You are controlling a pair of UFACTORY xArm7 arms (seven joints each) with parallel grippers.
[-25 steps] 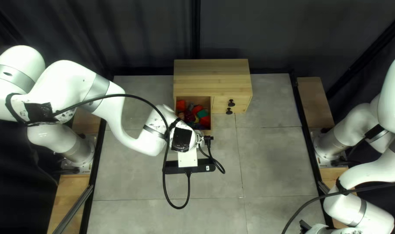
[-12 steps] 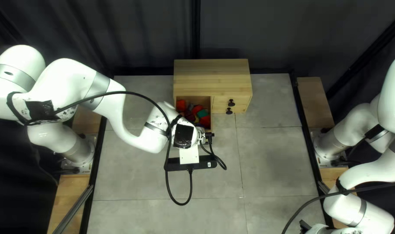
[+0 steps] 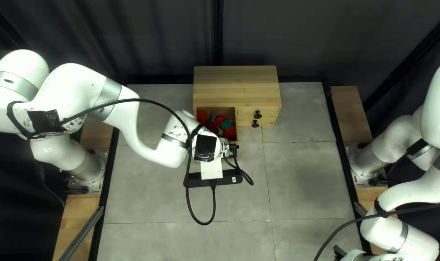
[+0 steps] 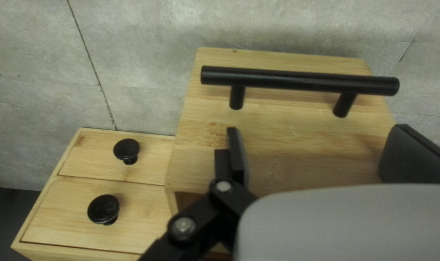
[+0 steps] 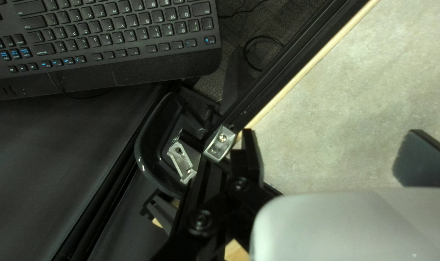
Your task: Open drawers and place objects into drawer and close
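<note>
The wooden cabinet [image 3: 235, 79] stands at the table's far edge. Its large left drawer [image 3: 237, 116] is partly open, holding red, green and other coloured objects. My left gripper [image 3: 225, 148] is over the drawer's front end, mostly hidden by its wrist. In the left wrist view my left gripper [image 4: 316, 154] is open at the drawer front [image 4: 287, 130]; the black bar handle [image 4: 299, 80] lies ahead of its fingers, not between them. Contact with the wood cannot be told. My right gripper [image 3: 340, 252] is low at the table's near right; in its wrist view the right gripper [image 5: 328, 154] is open and empty.
Two small drawers with black knobs, the upper knob [image 3: 257, 115] and lower knob [image 3: 255, 124], are shut beside the large one. A keyboard [image 5: 104, 34] and black frame rail [image 5: 297, 63] lie beside my right gripper. A cable [image 3: 187, 183] loops from my left arm.
My left arm has moved slightly toward the cabinet and a little rightward in the top left view. The large drawer has slid inward a little. My right arm has stayed still.
</note>
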